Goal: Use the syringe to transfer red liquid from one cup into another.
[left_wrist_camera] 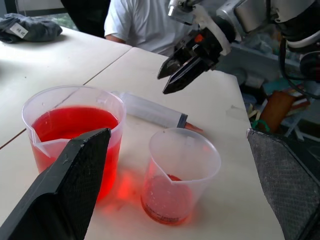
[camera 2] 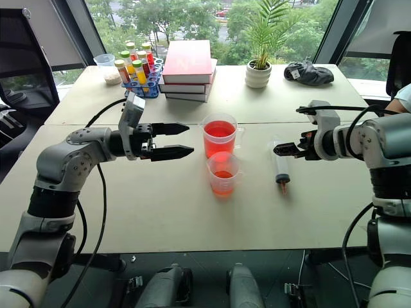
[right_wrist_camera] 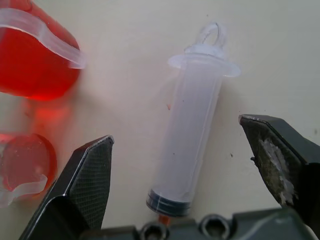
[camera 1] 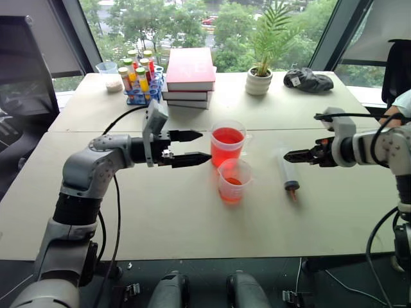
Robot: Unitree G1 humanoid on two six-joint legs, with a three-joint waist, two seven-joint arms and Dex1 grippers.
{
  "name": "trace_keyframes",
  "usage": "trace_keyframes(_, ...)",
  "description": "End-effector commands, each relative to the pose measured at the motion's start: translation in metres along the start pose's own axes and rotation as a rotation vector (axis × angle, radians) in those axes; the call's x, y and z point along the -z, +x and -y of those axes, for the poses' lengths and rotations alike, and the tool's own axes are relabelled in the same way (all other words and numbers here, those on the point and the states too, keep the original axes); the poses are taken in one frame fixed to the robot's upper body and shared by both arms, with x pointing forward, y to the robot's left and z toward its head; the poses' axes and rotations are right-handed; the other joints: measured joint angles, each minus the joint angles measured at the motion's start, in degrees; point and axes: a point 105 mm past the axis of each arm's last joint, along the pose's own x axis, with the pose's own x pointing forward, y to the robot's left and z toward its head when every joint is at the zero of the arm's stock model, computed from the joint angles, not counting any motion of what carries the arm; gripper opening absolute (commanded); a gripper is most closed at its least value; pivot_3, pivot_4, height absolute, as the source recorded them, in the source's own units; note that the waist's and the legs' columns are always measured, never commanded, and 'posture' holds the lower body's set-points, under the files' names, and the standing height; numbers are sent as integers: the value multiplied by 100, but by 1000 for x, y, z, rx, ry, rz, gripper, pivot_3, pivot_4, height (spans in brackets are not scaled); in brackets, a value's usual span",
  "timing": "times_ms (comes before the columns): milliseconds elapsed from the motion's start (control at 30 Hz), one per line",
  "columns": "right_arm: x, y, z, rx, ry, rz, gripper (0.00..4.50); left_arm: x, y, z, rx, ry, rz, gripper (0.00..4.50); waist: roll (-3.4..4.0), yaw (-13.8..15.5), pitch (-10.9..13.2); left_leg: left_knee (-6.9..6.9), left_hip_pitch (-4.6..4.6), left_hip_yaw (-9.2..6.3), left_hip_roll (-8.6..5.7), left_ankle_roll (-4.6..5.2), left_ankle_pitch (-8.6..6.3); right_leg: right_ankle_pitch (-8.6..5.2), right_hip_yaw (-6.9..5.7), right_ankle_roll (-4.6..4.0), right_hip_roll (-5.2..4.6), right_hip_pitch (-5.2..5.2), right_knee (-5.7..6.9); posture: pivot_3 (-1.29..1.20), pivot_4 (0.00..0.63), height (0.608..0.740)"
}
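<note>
Centrally, the large clear plastic syringe (camera 1: 288, 171) with its orange-red tip lies flat on the pale table (camera 1: 192, 218), right of frame centre; the taller clear cup (camera 1: 228, 142) holds red liquid (camera 1: 227, 136), the shorter clear cup (camera 1: 234, 180) just below it; the right hand (camera 1: 297, 154) hovers wide open above the syringe, empty; the left hand (camera 1: 196, 146) gapes empty left of the cups.

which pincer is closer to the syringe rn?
Right. The right pincer hangs open just above the syringe, which lies on the table. The left pincer, open, is left of both cups.
</note>
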Motion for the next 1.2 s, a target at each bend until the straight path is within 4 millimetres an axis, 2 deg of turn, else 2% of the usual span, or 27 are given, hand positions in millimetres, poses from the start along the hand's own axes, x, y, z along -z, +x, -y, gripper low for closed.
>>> trace_keyframes(33,-11,10,3,18,20,-17,4421,-9,0,4,-2,50,27,4500,0,-3,0,-1,0,0,0,0,0,0,0,0,1,0,0,0,150,740)
trace_keyframes(267,-9,47,4,55,-47,-107,4421,-7,-5,5,-41,47,31,4500,0,-12,0,-2,0,1,-1,0,0,1,0,2,14,0,1,0,150,740)
trace_keyframes(433,-7,59,5,59,-63,-136,4421,-6,-8,8,-58,45,30,4500,0,-9,0,-1,0,1,-2,0,0,2,0,3,15,0,5,0,150,740)
trace_keyframes(533,-7,64,1,55,-97,-152,3550,-4,-10,9,-68,44,25,4500,1,-17,0,0,2,2,-2,-1,0,2,0,3,14,0,6,0,150,740)
trace_keyframes(667,-12,62,-5,30,-108,-142,1615,-7,-11,7,-72,47,22,4500,1,-39,0,-1,4,0,1,-2,0,2,0,2,15,0,9,0,150,740)
trace_keyframes(700,-14,60,-6,24,-105,-134,1371,-8,-12,7,-72,49,21,4500,1,-37,0,-1,5,0,1,-2,0,2,1,2,15,0,10,0,150,740)
trace_keyframes(833,-27,43,-3,38,-85,-64,1367,-12,-15,5,-77,61,20,4500,5,-27,2,-2,4,0,0,-3,0,2,1,2,14,-2,12,0,150,740)
trace_keyframes(967,-58,5,-5,46,-130,159,1367,-20,-20,1,-80,65,23,4500,7,17,3,-5,-4,-3,-1,-3,-1,2,-2,2,0,-10,10,0,150,740)
trace_keyframes(1033,-85,-25,-16,16,-186,402,1367,-26,-19,-5,-84,70,28,4500,7,20,4,-11,-7,-5,-6,-4,-1,2,-8,1,-10,-9,4,0,150,740)
trace_keyframes(1067,-92,-36,-21,4,-203,483,1367,-28,-19,-6,-84,73,29,4500,7,13,3,-10,-7,-4,-6,-4,-1,2,-8,2,-11,-9,3,0,150,740)
trace_keyframes(1133,-116,-69,-45,-57,-301,777,1367,-36,-17,-11,-77,81,37,4500,8,3,4,-10,-7,-2,-8,-4,-1,2,-8,2,-10,-8,4,0,150,740)
trace_keyframes(1200,-130,-99,-70,-145,-333,1025,1367,-44,-15,-14,-65,91,44,4500,7,-26,4,-10,-2,0,-6,-3,-1,3,-6,3,-5,-7,7,0,150,740)
